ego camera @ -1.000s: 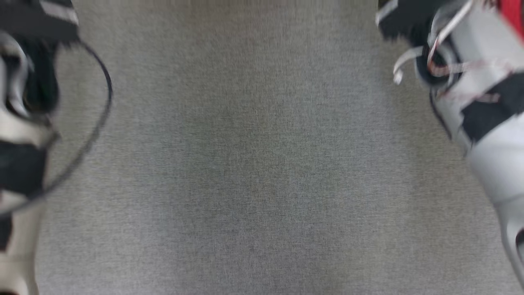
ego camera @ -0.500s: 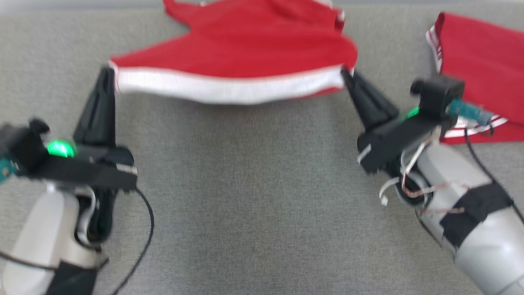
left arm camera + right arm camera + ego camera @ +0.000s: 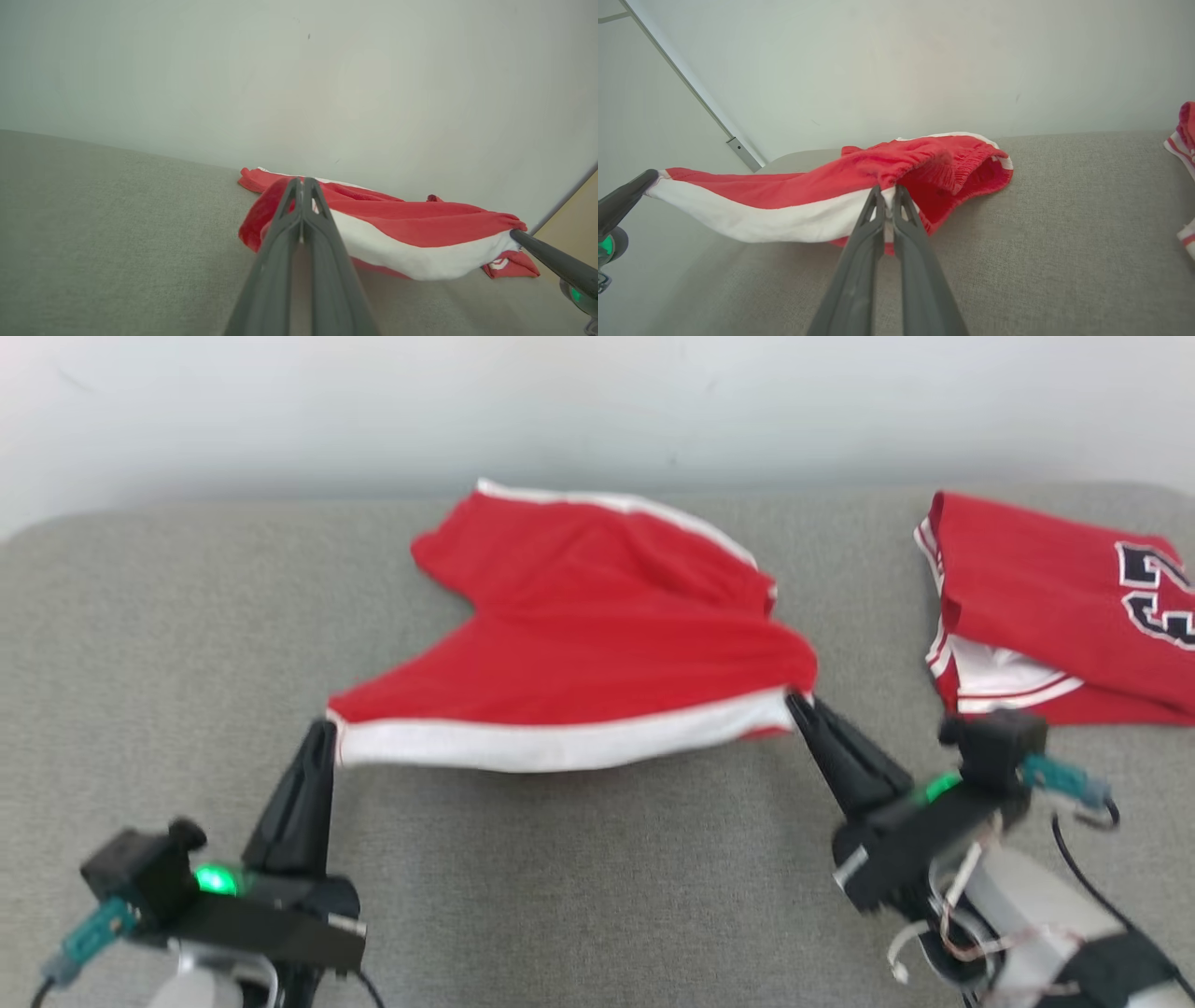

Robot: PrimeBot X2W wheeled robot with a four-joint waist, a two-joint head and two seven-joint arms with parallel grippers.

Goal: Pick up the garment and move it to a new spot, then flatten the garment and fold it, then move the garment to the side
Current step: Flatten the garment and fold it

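Observation:
The garment is a pair of red shorts with a white band along the near edge, lying on the grey cushion. My left gripper is shut on the band's left corner. My right gripper is shut on the right corner. The white edge hangs stretched between them, lifted off the cushion, while the far part rests on it. In the left wrist view the garment spreads rightward from my closed left gripper. The right wrist view has the garment stretched leftward from my right gripper.
A second red jersey with dark numerals and white trim lies on the cushion at the far right, close to my right arm. A pale wall rises directly behind the cushion's far edge. Bare grey cushion stretches at the left and in front.
The head camera has tilted up, so cushion, garment and wall slid down the picture. Both grippers keep hold of the white band's corners.

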